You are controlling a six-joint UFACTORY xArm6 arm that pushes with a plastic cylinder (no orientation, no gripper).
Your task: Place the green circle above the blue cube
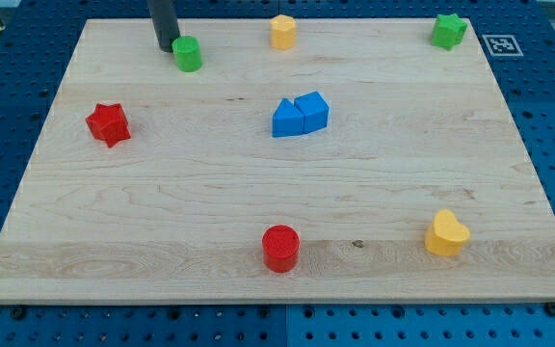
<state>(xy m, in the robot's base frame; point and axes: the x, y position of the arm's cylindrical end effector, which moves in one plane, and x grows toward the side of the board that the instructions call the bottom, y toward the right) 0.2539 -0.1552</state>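
The green circle [188,53] is a small green cylinder near the view's top left of the wooden board [162,222]. My tip [166,48] stands just to its left, touching or almost touching it. The blue cube [313,109] sits near the board's middle, pressed against a blue triangular block [287,120] on its left. The green circle is up and well to the left of the blue cube.
A yellow hexagon block [282,31] sits at the top middle. A green star block [447,31] is at the top right. A red star [109,123] is at the left, a red cylinder [280,248] at the bottom middle, a yellow heart [446,233] at the bottom right.
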